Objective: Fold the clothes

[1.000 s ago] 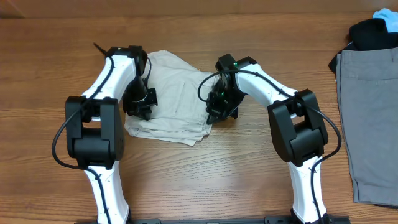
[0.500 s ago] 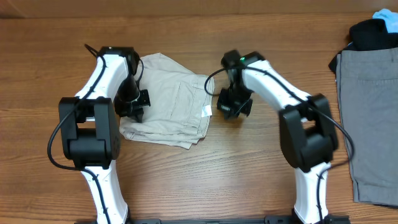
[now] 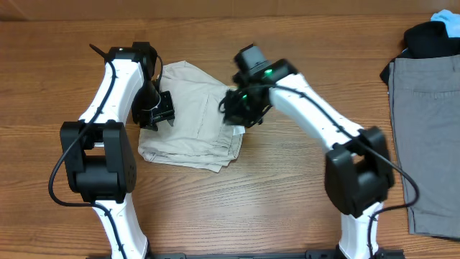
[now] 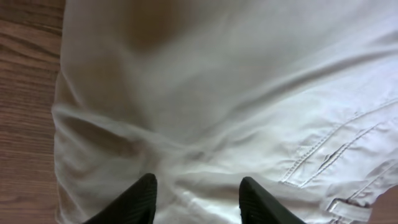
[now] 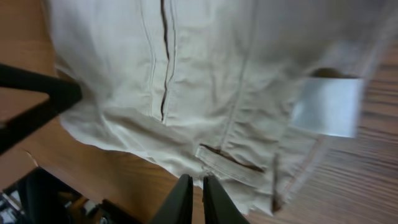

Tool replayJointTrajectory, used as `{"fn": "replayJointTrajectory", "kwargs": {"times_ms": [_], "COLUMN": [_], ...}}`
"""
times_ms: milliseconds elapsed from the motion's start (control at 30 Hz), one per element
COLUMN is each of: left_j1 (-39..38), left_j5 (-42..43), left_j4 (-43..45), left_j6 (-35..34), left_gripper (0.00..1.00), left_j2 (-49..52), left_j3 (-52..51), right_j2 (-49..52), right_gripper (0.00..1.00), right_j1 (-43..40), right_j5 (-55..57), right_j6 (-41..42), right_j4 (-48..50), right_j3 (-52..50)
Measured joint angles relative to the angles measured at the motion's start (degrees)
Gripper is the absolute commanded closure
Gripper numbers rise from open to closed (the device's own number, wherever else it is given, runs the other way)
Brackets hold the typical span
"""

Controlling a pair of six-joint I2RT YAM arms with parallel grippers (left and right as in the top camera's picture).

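The clothes are pale beige shorts, folded into a rough square on the wooden table. My left gripper hovers over their left edge. In the left wrist view its fingers stand apart above the wrinkled cloth, with nothing between them. My right gripper hangs over the shorts' right edge. The right wrist view shows its fingertips almost touching and empty, above the hem where cloth meets table. That view also shows the slit back pocket, a belt loop and a white label.
Grey shorts lie flat at the table's right edge. A black garment and something blue lie at the back right corner. Bare wood runs along the front, between the two arm bases.
My left gripper has opened over the shorts' left edge. The right arm swung out to the right, then came back left over the shorts' right edge.
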Motion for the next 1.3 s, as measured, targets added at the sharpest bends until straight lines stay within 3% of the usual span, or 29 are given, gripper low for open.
{"fn": "replayJointTrajectory", "kwargs": {"times_ms": [200, 333, 533, 700, 967, 1233, 1300], "left_j1": [0.0, 0.0, 0.0, 0.0, 1.8, 3.7, 3.4], "left_j5": [0.0, -0.6, -3.1, -5.1, -7.3, -9.0, -8.4], "left_j4": [0.0, 0.8, 5.3, 7.9, 5.1, -3.7, -4.0], "left_j6": [0.0, -0.2, -0.1, 0.0, -0.1, -0.1, -0.1], "left_gripper": [0.72, 0.85, 0.95, 0.96, 0.96, 0.96, 0.91], "left_j2": [0.0, 0.0, 0.0, 0.0, -0.3, -0.4, -0.6], "left_j3": [0.0, -0.5, -6.4, -11.6, -11.2, 1.0, 4.6], "right_j2": [5.7, 9.2, 9.7, 9.7, 9.8, 8.4, 7.0], "right_gripper": [0.95, 0.96, 0.96, 0.96, 0.96, 0.96, 0.96], "right_j1": [4.1, 4.3, 4.0, 4.0, 3.0, -0.5, -0.9], "right_j5": [-0.4, -1.0, -1.1, 3.8, 13.8, 20.0, 20.4], "right_j6": [1.9, 3.0, 4.0, 7.3, 11.3, 11.7, 11.1], "right_j4": [-1.4, -2.8, -4.7, -9.4, -14.1, -15.0, -14.8], "right_j3": [0.0, 0.0, 0.3, 1.0, 0.5, 1.1, 2.9]}}
